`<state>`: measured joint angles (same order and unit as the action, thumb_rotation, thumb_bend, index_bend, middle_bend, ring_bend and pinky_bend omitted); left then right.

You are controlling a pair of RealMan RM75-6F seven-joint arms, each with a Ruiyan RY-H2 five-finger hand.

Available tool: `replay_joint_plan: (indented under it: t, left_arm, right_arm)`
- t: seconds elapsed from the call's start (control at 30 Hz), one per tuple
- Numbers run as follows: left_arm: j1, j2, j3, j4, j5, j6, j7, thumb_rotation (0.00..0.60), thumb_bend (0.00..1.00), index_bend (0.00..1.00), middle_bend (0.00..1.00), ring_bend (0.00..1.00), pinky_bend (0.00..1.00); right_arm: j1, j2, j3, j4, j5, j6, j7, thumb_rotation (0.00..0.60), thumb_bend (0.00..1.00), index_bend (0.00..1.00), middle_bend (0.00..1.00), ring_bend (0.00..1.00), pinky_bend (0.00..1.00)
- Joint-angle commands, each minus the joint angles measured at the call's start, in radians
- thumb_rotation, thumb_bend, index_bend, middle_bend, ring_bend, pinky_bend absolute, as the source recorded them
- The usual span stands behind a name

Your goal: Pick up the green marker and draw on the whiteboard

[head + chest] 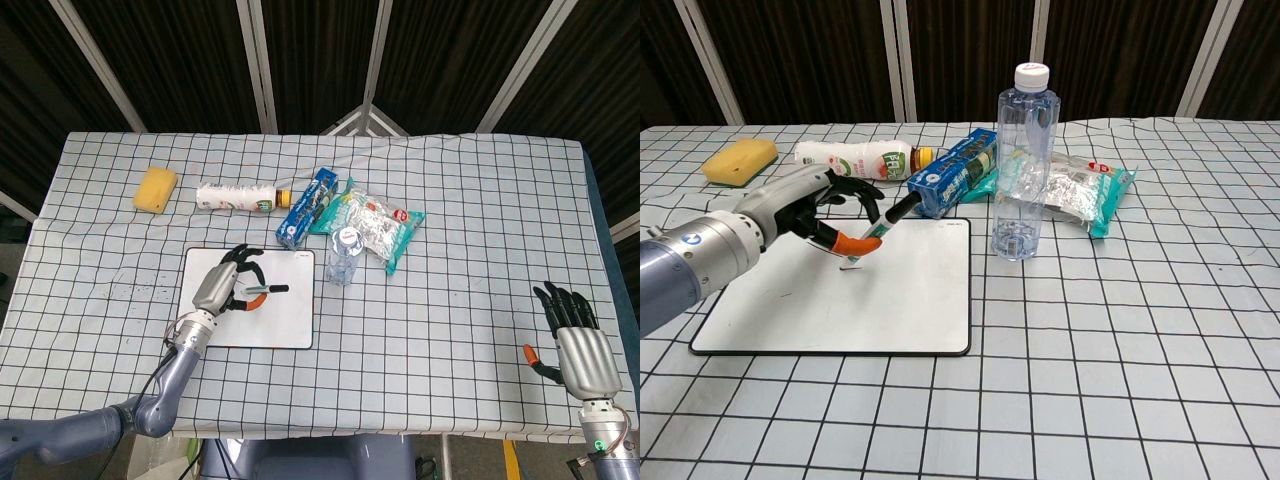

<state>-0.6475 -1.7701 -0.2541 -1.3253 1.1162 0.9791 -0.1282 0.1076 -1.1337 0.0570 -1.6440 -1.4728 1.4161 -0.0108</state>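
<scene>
I ran the rig remotely, and at this moment the left hand held the green marker pinched between the orange-tipped thumb and the curled fingers. The marker was tilted, with its tip down on or just above the whiteboard and its black end pointing up toward the blue carton. A short dark stroke showed on the board near the tip.

I judged three risks:
1. The pinch sat low on the barrel. A sideways drag could twist the marker in the fingers and lift the tip off the surface.
2. The whiteboard lay loose on the checked tablecloth. Too much downward force could slide it or wrinkle the cloth.
3. A stroke carried too far toward the board's far right corner would bring the marker's black end close to the carton and the water bottle, which stood upright just beside the board and could tip.

The right hand rested well apart at the near right table edge, fingers spread and holding nothing.

Beyond the board lay the carton, a white drink bottle on its side and a crinkled snack bag. Their printing was too small to read. A yellow sponge lay at the far left. The water bottle carried no label that I could make out.
</scene>
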Motion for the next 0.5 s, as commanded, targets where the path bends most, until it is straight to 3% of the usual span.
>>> replay_joint_plan:
  t: [0.03, 0.37, 0.5]
  left_arm:
    - [0.020, 0.021, 0.013, -0.012, -0.004, 0.010, 0.004, 0.600, 0.51, 0.73, 0.16, 0.01, 0.05]
    - [0.098, 0.109, 0.071, -0.064, 0.005, 0.028, -0.018, 0.600, 0.51, 0.73, 0.16, 0.01, 0.05]
    - [0.125, 0.158, 0.067, -0.129, 0.034, 0.058, -0.066, 0.600, 0.51, 0.73, 0.16, 0.01, 0.05]
  right_arm:
    - [0.000, -0.001, 0.000, -0.001, 0.000, 0.000, -0.003, 0.600, 0.35, 0.00, 0.00, 0.00, 0.00]
    - [-0.001, -0.007, -0.001, -0.002, -0.001, 0.003, -0.019, 0.600, 0.35, 0.00, 0.00, 0.00, 0.00]
    - [-0.001, -0.009, 0.000, -0.002, 0.000, 0.004, -0.021, 0.600, 0.35, 0.00, 0.00, 0.00, 0.00]
